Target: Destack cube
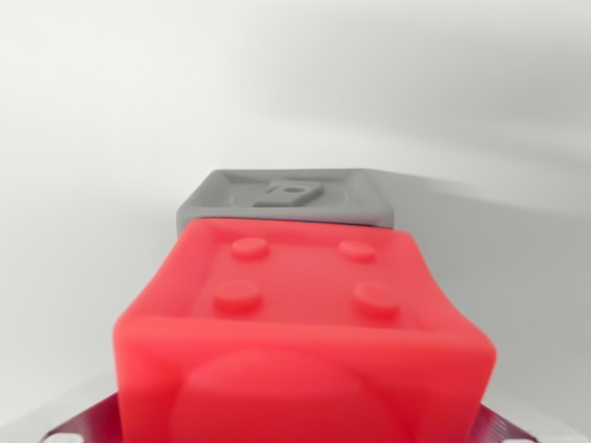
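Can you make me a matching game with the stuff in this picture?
Things:
1. red cube
2. grey cube
3. metal fingertips
4. white surface

Descriptions:
A. lies behind the red one, with a raised shape on top
B. shiny, peeking out at the bottom corners
C. closest to the camera, with four round bumps on top
D. plain and pale, all around the cubes

Pairs: 1-C, 2-A, 3-B, 4-D
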Controlling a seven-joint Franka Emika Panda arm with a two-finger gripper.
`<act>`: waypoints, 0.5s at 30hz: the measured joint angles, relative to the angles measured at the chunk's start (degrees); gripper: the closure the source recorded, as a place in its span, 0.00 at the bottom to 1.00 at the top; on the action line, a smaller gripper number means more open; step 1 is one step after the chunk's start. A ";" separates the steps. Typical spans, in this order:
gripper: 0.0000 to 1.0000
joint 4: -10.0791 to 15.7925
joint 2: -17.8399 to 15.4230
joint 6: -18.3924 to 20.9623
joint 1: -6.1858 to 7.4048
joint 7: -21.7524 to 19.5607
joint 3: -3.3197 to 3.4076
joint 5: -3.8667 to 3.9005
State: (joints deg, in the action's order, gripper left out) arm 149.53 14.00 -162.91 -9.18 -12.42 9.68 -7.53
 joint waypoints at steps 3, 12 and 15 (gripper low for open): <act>1.00 0.00 -0.02 0.03 0.02 0.00 0.01 0.00; 1.00 0.11 -1.07 0.86 0.30 -0.32 0.43 0.42; 1.00 0.24 -1.85 1.42 0.47 -0.62 0.71 0.87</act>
State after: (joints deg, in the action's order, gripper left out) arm 149.77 12.15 -161.49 -8.71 -13.05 10.39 -6.66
